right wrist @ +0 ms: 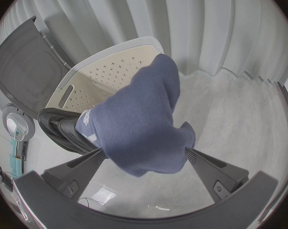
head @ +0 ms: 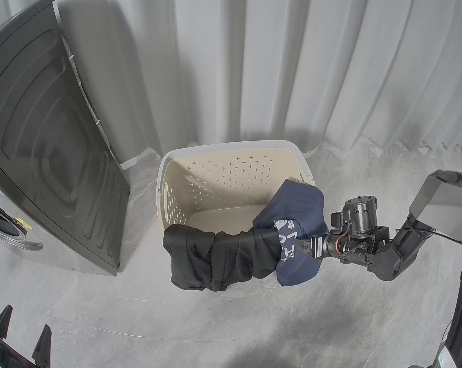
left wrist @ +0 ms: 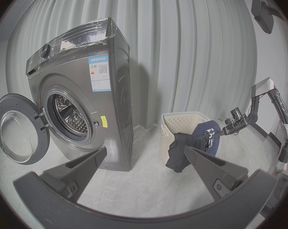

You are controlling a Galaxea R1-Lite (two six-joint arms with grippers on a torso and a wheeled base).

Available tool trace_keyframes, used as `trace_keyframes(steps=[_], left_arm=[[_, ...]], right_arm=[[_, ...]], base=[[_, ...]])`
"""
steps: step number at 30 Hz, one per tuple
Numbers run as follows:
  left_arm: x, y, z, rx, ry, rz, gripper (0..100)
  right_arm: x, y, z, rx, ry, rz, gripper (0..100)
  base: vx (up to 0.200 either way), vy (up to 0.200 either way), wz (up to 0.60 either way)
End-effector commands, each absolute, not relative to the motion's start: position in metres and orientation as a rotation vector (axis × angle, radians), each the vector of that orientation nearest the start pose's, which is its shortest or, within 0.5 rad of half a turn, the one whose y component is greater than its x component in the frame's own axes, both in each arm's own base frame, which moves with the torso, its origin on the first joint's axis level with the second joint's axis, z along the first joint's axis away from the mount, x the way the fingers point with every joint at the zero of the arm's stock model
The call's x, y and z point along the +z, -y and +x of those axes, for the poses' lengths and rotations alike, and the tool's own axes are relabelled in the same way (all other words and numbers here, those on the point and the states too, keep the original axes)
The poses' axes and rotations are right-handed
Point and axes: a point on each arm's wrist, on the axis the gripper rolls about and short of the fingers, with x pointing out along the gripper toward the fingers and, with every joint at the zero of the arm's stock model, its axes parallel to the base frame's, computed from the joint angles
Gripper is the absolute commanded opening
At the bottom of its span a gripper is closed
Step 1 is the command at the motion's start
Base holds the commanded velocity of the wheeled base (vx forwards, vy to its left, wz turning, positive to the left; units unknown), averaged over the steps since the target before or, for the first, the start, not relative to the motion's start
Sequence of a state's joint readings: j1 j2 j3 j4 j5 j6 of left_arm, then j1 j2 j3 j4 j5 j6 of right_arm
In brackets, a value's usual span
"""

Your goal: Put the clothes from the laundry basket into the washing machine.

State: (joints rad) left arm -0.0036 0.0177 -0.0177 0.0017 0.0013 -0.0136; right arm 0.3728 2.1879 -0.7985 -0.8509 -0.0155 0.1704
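1. Right wrist view: the right claw (right wrist: pixel 144 156) stands wide, with one finger on each side of the navy garment (right wrist: pixel 137 124). The cloth lies between the fingers but is not yet pinched.
2. In the head view this claw meets the garment at the near right corner of the laundry basket (head: pixel 231 145), where the cloth hangs over the rim, partly inside and partly outside.
3. A black garment (head: pixel 215 254) is draped along the basket's near edge and touches the navy one at its right end.
4. The left claw (head: pixel 22 333) is also wide and holds nothing. It is low, well apart from the basket.
5. The washing machine (left wrist: pixel 86 105) stands left of the basket, with its round door (left wrist: pixel 19 128) swung open.
6. I judge the step in hand to be the grasp of the navy piece. The next move calls for the fingers to close on a thick fold. The lift must then be high enough to clear the rim without dragging the black garment along.
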Motion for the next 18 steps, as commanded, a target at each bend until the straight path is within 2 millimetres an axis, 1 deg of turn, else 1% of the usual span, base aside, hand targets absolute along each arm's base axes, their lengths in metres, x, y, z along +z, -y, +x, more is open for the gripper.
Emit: trace_keyframes(steps=[1,4,10,13,17,18], left_arm=[[0.076,0.0,-0.023,-0.002,-0.005,-0.014,100],[0.076,0.0,-0.023,-0.002,-0.005,-0.014,100],[0.076,0.0,-0.023,-0.002,-0.005,-0.014,100],[0.076,0.0,-0.023,-0.002,-0.005,-0.014,100],[0.076,0.0,-0.023,-0.002,-0.005,-0.014,100],[0.076,0.0,-0.023,-0.002,-0.005,-0.014,100]], right_arm=[[0.024,-0.136,0.348,0.302,-0.566,0.06,0],[0.025,-0.14,0.351,0.312,-0.542,0.065,0],[0.026,-0.145,0.347,0.336,-0.536,0.064,0],[0.039,-0.146,0.335,0.352,-0.522,0.066,0],[0.066,-0.138,0.309,0.364,-0.492,0.081,0],[0.068,-0.138,0.308,0.363,-0.488,0.081,0]], base=[[0.0,0.0,0.0],[0.0,0.0,0.0],[0.0,0.0,0.0],[0.0,0.0,0.0],[0.0,0.0,0.0],[0.0,0.0,0.0]])
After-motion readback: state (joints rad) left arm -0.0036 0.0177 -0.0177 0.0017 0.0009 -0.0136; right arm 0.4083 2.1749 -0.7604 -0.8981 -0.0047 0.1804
